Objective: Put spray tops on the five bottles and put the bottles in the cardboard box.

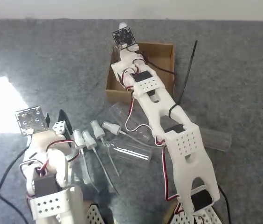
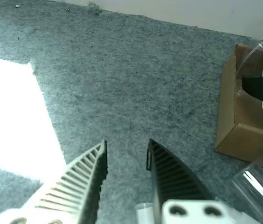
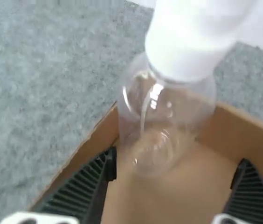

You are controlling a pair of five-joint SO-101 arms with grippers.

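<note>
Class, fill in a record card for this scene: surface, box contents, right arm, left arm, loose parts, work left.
Surface: grey carpet
Box contents: the cardboard box holds one clear bottle with a white spray top on it
Right arm: right claw open wide over the box, fingers either side of that bottle, not touching it
Left arm: left claw open, holding nothing, above bare carpet
Loose parts: spray tops and clear bottles lying between the arms
Work left: loose bottles not yet capped or boxed
</note>
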